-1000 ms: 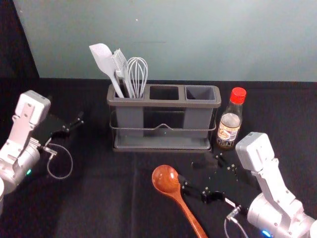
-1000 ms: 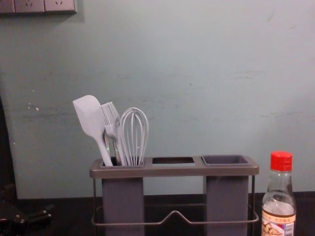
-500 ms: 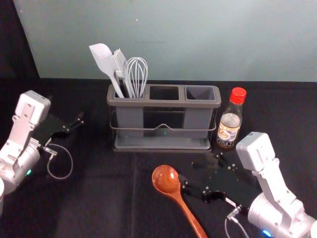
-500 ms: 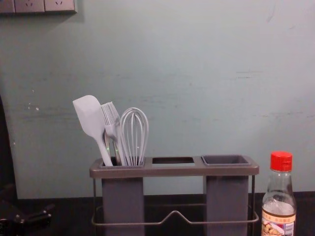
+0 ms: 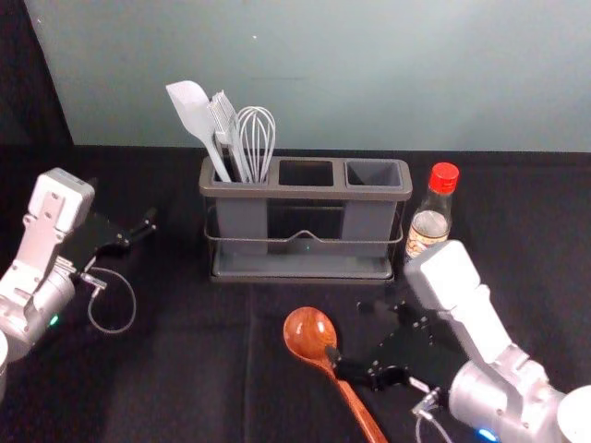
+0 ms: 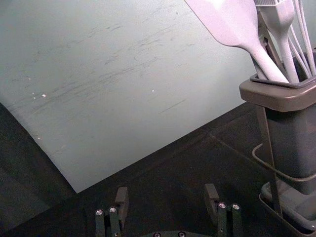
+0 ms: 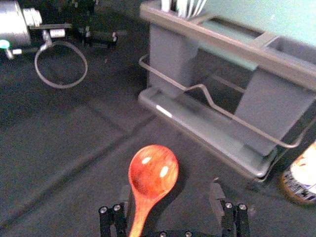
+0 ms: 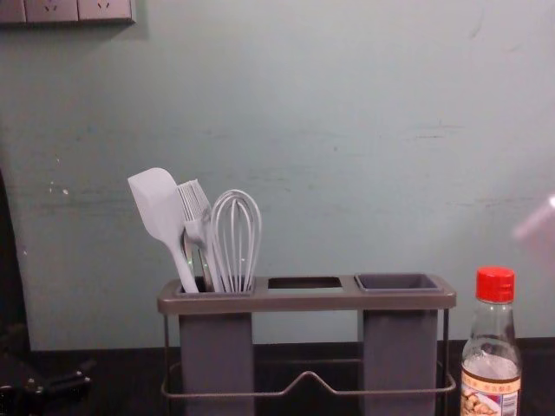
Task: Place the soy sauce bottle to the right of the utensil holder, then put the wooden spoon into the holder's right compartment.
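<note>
Wooden spoon on the dark cloth, in front of the utensil holder. Bowl end points toward the holder, handle runs back away from it, slanting a bit right. Bowl faces up.

Right gripper in front of the holder, toward its right half, low over the spoon. It's wide apart; in the right wrist view the spoon's neck sits between the fingers, close to one of them and well off the other. Not gripped; can't tell if that near finger touches the wood.

Soy sauce bottle upright, just right of the holder, red cap on, liquid and label visible in the chest view. Right arm covers its lower part in the head view.

Holder has three slots across the top. Left one has a spatula, a brush and a whisk, all heads up. Wire rail across the holder's front, tray at its bottom.

Left gripper parked left of the holder, apart from it, fingers spread wide. Looped cable on that arm, front-left of the holder. Pale wall behind the holder.
</note>
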You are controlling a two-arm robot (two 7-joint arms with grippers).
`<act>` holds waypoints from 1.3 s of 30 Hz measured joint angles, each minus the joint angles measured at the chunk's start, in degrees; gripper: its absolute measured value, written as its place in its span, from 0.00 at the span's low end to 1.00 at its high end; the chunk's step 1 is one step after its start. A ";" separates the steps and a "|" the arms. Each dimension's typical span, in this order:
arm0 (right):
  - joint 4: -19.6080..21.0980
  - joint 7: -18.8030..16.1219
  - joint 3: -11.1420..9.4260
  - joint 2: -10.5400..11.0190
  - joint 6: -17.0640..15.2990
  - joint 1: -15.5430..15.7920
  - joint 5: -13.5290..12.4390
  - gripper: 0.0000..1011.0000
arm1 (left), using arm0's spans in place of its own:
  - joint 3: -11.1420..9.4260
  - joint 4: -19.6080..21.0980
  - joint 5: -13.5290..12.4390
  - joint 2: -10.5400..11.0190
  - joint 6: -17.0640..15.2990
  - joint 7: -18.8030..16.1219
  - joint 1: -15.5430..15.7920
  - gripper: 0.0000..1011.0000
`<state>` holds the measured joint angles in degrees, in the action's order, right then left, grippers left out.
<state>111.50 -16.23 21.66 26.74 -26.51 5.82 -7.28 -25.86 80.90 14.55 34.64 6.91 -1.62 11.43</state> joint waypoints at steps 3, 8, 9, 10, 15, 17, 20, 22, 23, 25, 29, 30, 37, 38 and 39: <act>0.76 0.14 0.96 -0.50 -4.00 -0.91 1.05 0.99 | 0.00 0.00 0.00 0.00 0.00 0.00 0.00 0.99; 2.07 1.23 4.03 -1.95 -12.44 -3.39 4.56 0.99 | 0.00 0.00 0.00 0.00 0.00 0.00 0.00 0.99; 2.21 1.61 4.53 -2.23 -13.53 -3.71 5.19 0.99 | -0.01 0.00 0.00 0.00 0.00 0.00 0.00 0.99; 2.34 2.24 5.40 -2.90 -15.57 -4.28 6.33 0.99 | 0.00 0.00 0.00 0.00 0.00 0.00 0.00 0.99; 1.74 3.07 6.34 -5.43 -19.66 -5.61 7.66 0.99 | 0.00 0.00 0.00 0.00 0.00 0.00 0.00 0.99; 0.92 3.14 6.51 -6.78 -20.96 -6.16 7.79 0.99 | 0.00 0.00 0.00 0.00 0.00 0.00 0.00 0.99; -0.24 3.15 6.56 -8.38 -22.22 -6.80 7.85 0.99 | 0.00 0.00 0.00 0.00 0.00 0.00 0.00 0.99; -0.89 3.12 6.50 -9.18 -22.76 -7.10 7.84 0.99 | 0.00 0.00 0.00 0.00 0.00 0.00 0.00 0.99; -1.60 3.09 6.39 -10.02 -23.21 -7.40 7.80 0.99 | 0.00 0.00 0.00 0.00 0.00 0.00 0.00 0.99; -2.17 3.04 6.28 -10.69 -23.57 -7.64 7.78 0.99 | 0.00 0.00 0.00 0.00 0.00 0.00 0.00 0.99; -3.73 2.65 5.83 -12.49 -24.64 -8.28 7.74 0.99 | 0.00 0.00 0.00 0.00 0.00 0.00 0.00 0.99; -4.00 2.57 5.72 -12.76 -24.79 -8.39 7.72 0.99 | 0.00 0.00 0.00 0.00 0.00 0.00 0.00 0.99; -5.74 1.55 4.84 -14.48 -25.26 -9.16 7.52 0.99 | 0.00 0.00 0.00 0.00 0.00 0.00 0.00 0.99; -6.03 1.37 4.72 -14.77 -25.31 -9.29 7.56 0.99 | 0.00 0.00 0.00 0.00 0.00 0.00 0.00 0.99; -6.20 1.31 4.65 -14.95 -25.34 -9.38 7.62 0.99 | 0.00 0.00 0.00 0.00 0.00 0.00 0.00 0.99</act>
<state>105.30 -14.92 26.31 11.79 -51.85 -3.56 0.34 -25.86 80.90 14.55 34.65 6.90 -1.62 11.43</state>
